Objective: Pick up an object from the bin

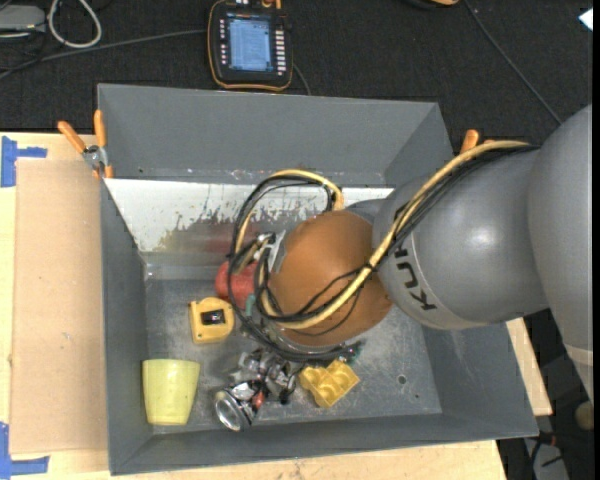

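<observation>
Arm [480, 248] over bin [280, 138], yellow cup [170, 390], yellow block [329, 382]

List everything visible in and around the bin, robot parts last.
bin: 1, grey metal, centre of view
cup: 1, pale yellow, bin's front left corner
tape measure: 1, yellow with black centre, left of mid-floor
red thing: 1, kind unclear, behind the tape measure, partly hidden by the arm
blocky piece: 1, yellow, front middle
shiny metal thing: 1, silver, front, right of the cup
teach pendant: 1, black with orange rim, outside, beyond the bin's back wall
arm: 1, grey, in from the right
wrist cover: 1, orange, crossed by yellow and black cables
gripper: 1, dark, under the cover, between shiny metal thing and blocky piece
</observation>
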Controlling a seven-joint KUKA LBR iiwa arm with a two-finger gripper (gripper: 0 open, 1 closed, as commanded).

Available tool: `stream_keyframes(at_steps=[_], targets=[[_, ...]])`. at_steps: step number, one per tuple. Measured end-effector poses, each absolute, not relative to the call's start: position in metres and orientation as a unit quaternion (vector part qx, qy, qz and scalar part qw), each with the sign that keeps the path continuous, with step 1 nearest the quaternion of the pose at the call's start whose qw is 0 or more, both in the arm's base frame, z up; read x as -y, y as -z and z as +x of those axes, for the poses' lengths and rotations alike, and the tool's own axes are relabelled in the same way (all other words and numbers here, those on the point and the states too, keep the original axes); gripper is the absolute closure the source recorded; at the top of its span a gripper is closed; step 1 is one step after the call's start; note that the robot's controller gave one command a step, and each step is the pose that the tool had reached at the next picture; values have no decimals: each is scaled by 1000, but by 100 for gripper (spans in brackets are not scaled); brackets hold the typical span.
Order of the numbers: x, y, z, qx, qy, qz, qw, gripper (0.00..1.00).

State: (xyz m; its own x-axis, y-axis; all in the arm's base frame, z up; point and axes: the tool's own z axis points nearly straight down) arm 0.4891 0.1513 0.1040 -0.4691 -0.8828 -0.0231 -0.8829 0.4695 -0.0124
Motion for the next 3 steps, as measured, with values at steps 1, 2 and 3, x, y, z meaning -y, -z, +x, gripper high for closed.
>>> stream_keyframes(at_steps=[1, 2, 3], targets=[[-152, -140, 492, -857, -1, -515, 13, 100], [-152, -175, 491, -858, -1, -514, 13, 100], [-153, -188, 492, -858, -1, -513, 14, 100]])
